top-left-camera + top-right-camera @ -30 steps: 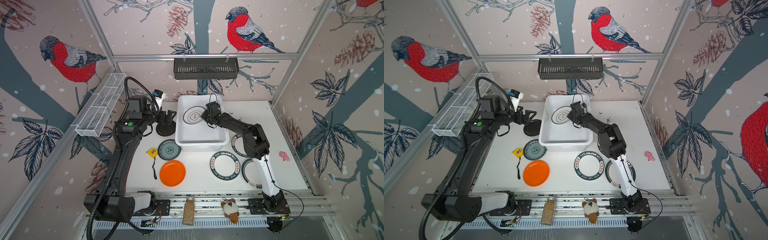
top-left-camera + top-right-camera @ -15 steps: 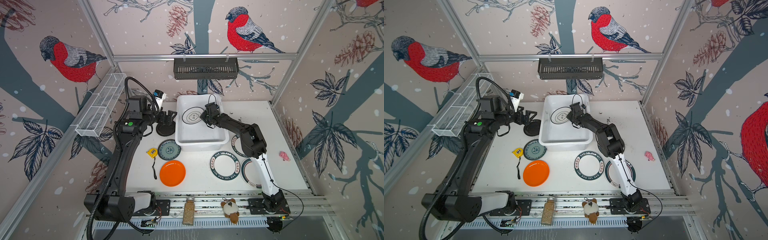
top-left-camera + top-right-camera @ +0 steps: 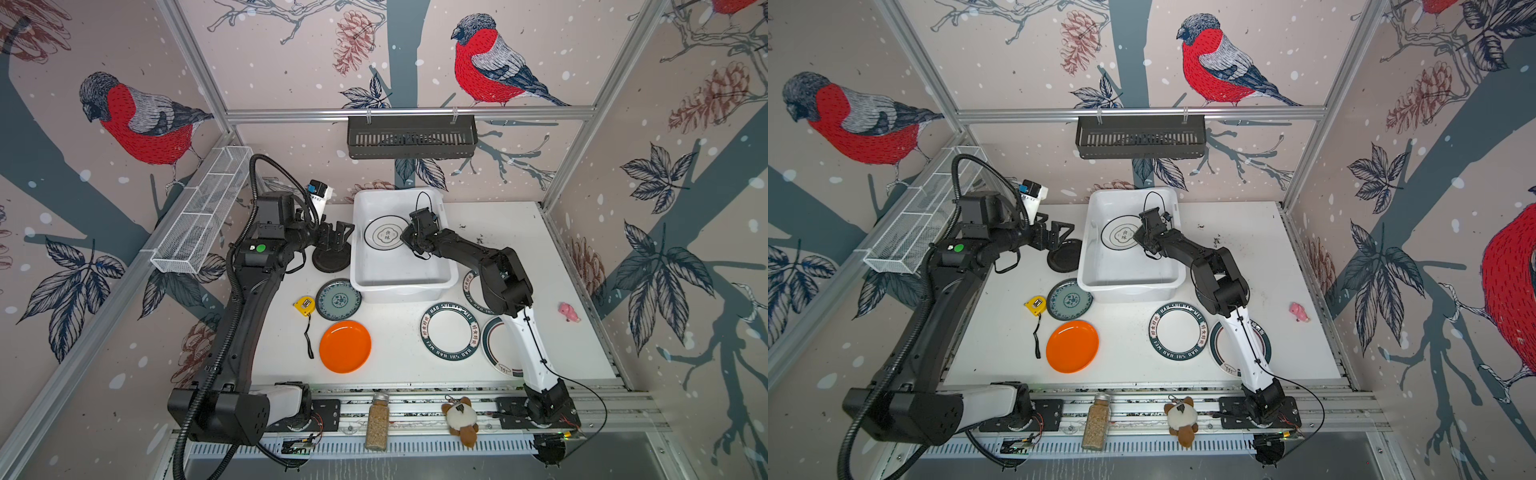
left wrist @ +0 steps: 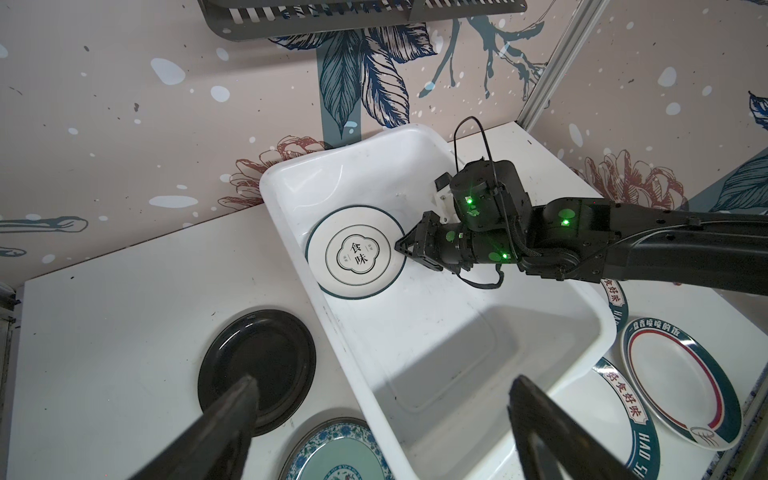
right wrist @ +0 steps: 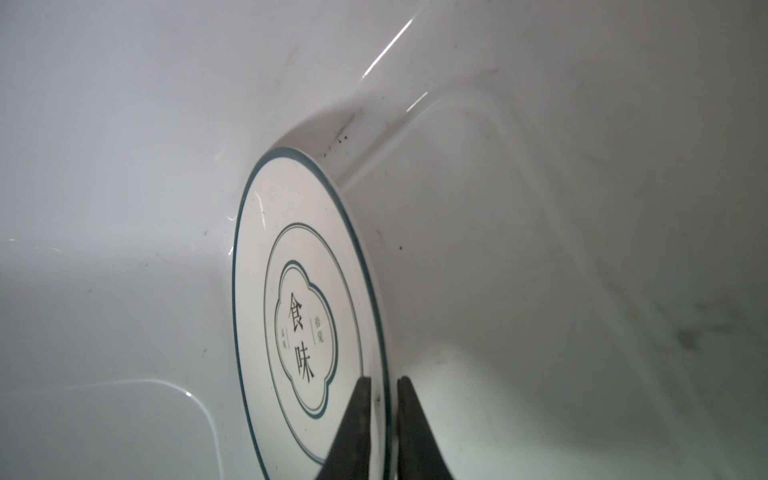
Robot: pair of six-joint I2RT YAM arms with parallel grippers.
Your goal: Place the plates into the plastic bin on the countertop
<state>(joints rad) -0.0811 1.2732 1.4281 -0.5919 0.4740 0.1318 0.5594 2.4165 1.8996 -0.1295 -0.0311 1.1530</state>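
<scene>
A white plate [image 3: 384,235] [image 3: 1121,235] [image 4: 357,257] with a thin teal rim and dark characters lies in the plastic bin [image 3: 399,286] [image 3: 1129,291] [image 4: 328,324], at its far left. My right gripper [image 3: 405,239] [image 3: 1138,237] [image 4: 398,245] [image 5: 380,380] is opening slightly around that plate's [image 5: 299,291] right rim, one finger on each side. My left gripper [image 3: 338,232] [image 3: 1059,230] [image 4: 384,382] hangs open and empty above the black plate [image 3: 332,262] [image 4: 257,365], left of the bin. The teal floral plate [image 3: 338,299], the orange plate [image 3: 345,345] and a letter-rimmed plate [image 3: 450,330] lie on the countertop [image 3: 395,365].
A ringed plate [image 3: 498,345] and another lettered plate [image 3: 469,286] lie partly under my right arm. On the countertop are a yellow tape measure [image 3: 304,305] and a pink toy [image 3: 568,311]. A black slotted basket [image 3: 411,137] hangs on the back wall, and a wire mesh tray [image 3: 203,216] on the left wall.
My right gripper has moved down slightly inside the bin, still at the white plate's rim. The left arm has not moved.
</scene>
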